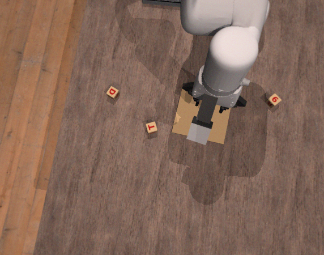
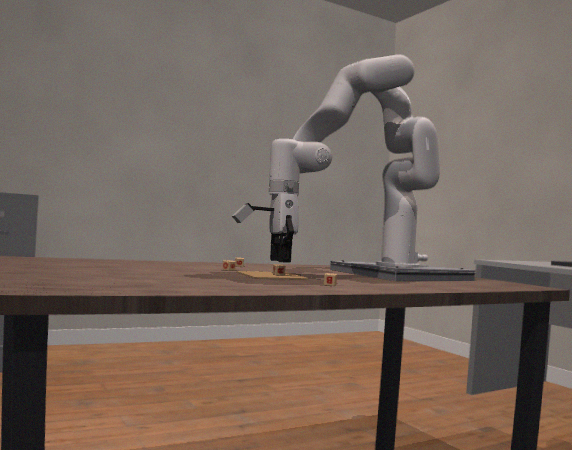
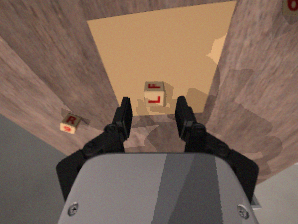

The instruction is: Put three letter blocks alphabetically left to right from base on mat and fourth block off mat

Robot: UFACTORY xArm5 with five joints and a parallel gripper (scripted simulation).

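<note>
Blocks D (image 1: 112,92), T (image 1: 151,127), L (image 3: 154,93), perhaps 6 (image 1: 274,99)

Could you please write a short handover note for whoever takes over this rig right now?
End effector: open, empty, hovering just above L.
L is on the mat, letter up. D, T and 6 are on the table, off the mat.
Done: L on mat; 6 off it.
Left: place D and T beside L to read D, L, T from the base, upright; check L's orientation; let go.
</note>
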